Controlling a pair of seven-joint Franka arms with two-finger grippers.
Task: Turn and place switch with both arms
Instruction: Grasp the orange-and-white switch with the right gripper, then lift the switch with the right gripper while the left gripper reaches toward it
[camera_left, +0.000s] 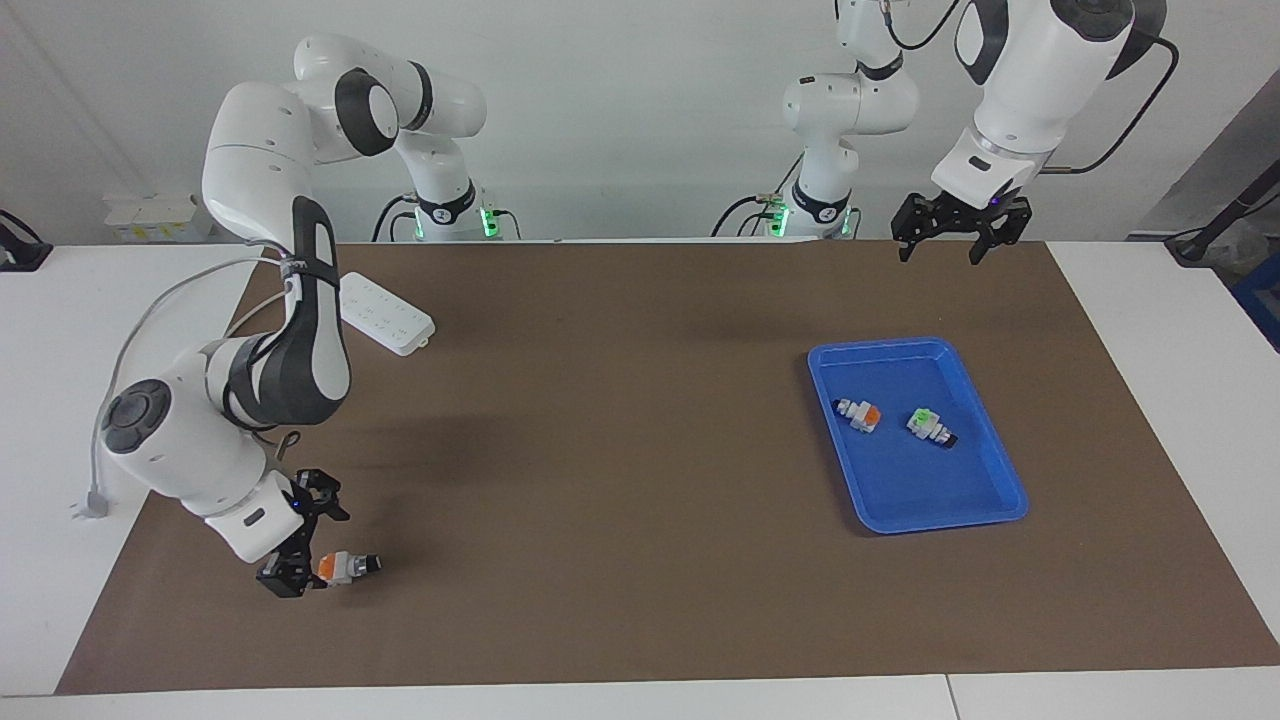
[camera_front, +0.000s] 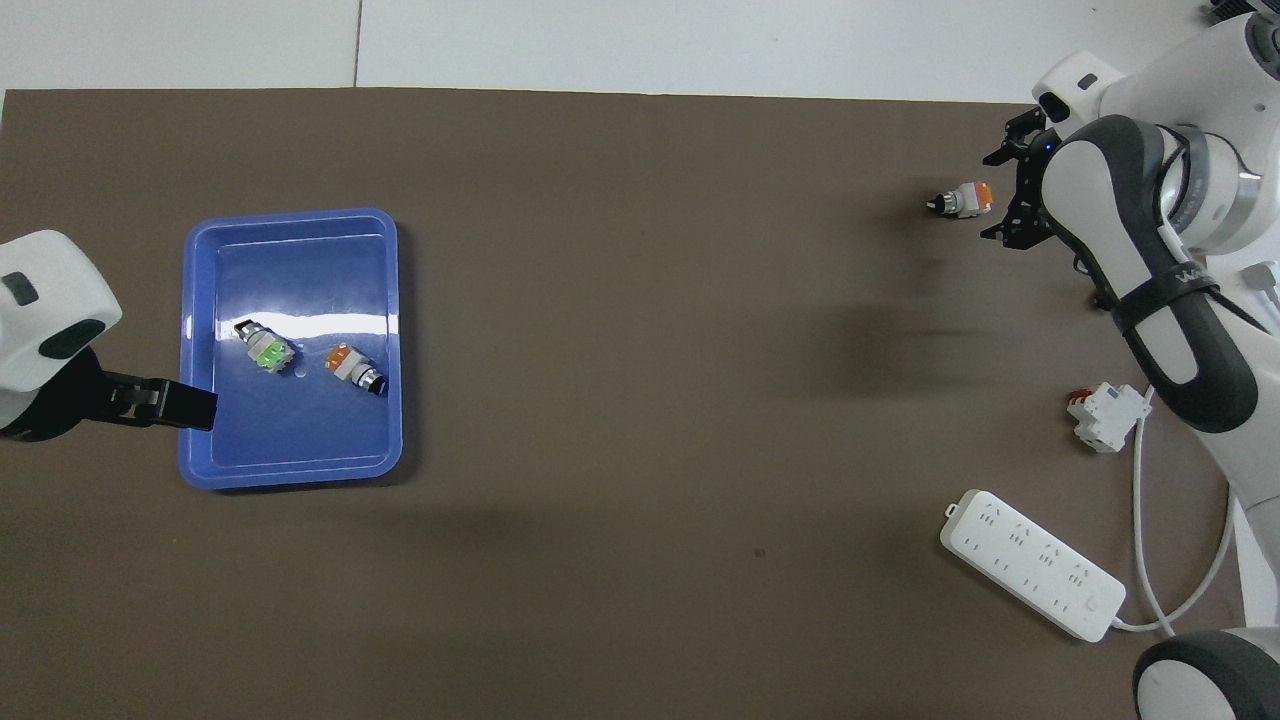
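Note:
A white switch (camera_left: 348, 566) with an orange end face and a black knob lies on the brown mat near the right arm's end of the table; it also shows in the overhead view (camera_front: 962, 200). My right gripper (camera_left: 322, 548) is low and open, with a fingertip on either side of the switch's orange end and gaps showing in the overhead view (camera_front: 992, 197). My left gripper (camera_left: 948, 240) is open and empty, up in the air over the blue tray's (camera_left: 985, 432) left edge in the overhead view.
The blue tray (camera_front: 290, 465) holds two more switches, one orange-faced (camera_front: 350, 366) and one green-faced (camera_front: 262, 348). A white power strip (camera_front: 1030, 565) with its cable and a white block with red parts (camera_front: 1105, 412) lie near the right arm's base.

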